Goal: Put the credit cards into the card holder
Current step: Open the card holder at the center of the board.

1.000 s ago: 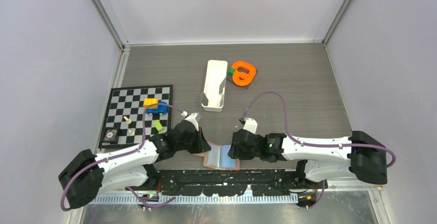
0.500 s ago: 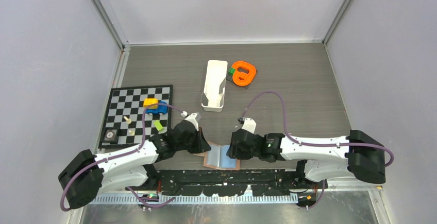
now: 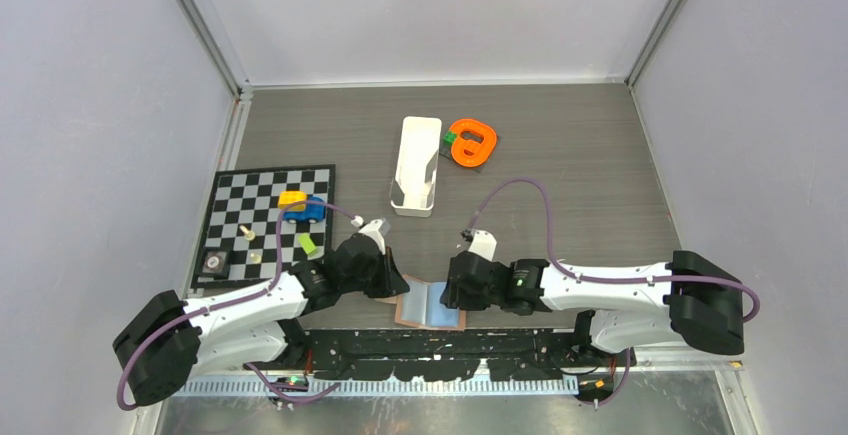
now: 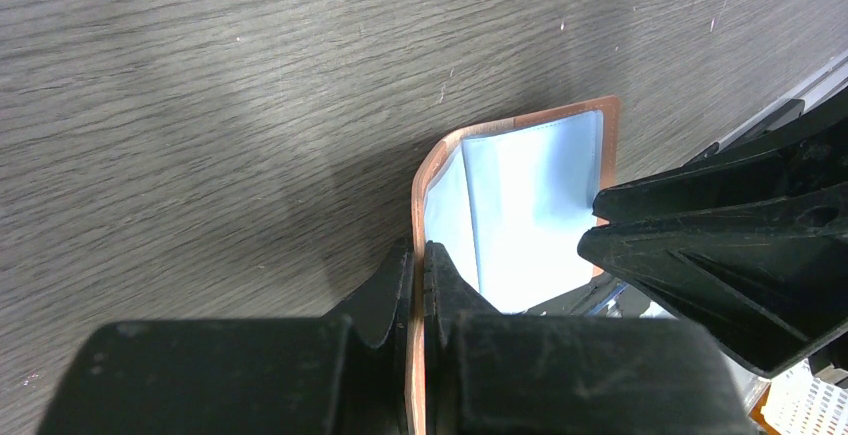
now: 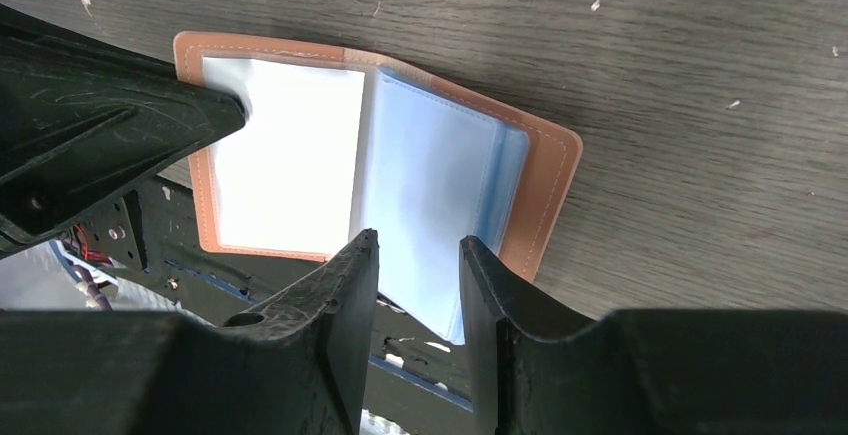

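Note:
The tan card holder (image 3: 432,307) lies open at the table's near edge and shows its pale blue-grey lining (image 4: 520,185) and clear sleeves (image 5: 430,175). My left gripper (image 3: 398,287) is shut on the edge of the holder's left flap (image 4: 420,250) and holds it raised. My right gripper (image 3: 447,293) is open, its two fingers (image 5: 418,240) astride the loose edge of the blue sleeves on the right half. The right gripper's finger (image 4: 720,235) shows in the left wrist view. No credit card shows in any view.
A long white tray (image 3: 417,165) stands at the middle back, with an orange ring-shaped object (image 3: 473,141) and a small green piece beside it. A checkerboard (image 3: 235,200) at the left carries yellow and blue blocks and small pieces. The holder overhangs the table's front edge above the black rail (image 5: 420,355).
The right arm has edged slightly left toward the holder. The left arm and the holder have not visibly moved.

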Robot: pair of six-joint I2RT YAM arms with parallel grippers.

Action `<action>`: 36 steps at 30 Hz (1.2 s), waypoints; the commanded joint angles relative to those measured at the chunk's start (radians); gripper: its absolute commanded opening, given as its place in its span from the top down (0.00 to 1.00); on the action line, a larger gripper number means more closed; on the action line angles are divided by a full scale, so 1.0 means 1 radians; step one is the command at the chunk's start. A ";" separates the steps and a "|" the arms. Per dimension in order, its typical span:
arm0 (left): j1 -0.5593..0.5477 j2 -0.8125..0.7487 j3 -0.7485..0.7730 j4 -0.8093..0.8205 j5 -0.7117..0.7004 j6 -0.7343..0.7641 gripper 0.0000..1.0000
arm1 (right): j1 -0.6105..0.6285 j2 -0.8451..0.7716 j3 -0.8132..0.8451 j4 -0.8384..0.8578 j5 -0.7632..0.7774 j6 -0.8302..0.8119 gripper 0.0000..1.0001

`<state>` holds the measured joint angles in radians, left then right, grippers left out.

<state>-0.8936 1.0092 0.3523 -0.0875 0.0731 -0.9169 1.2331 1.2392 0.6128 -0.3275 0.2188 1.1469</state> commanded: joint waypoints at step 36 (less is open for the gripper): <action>0.005 -0.029 -0.026 -0.009 -0.018 0.006 1.00 | 0.001 0.052 -0.021 0.000 0.029 0.094 0.60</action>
<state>-0.8917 1.0008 0.3359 -0.0937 0.0708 -0.9169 1.2331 1.3212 0.5888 -0.2497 0.1978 1.2190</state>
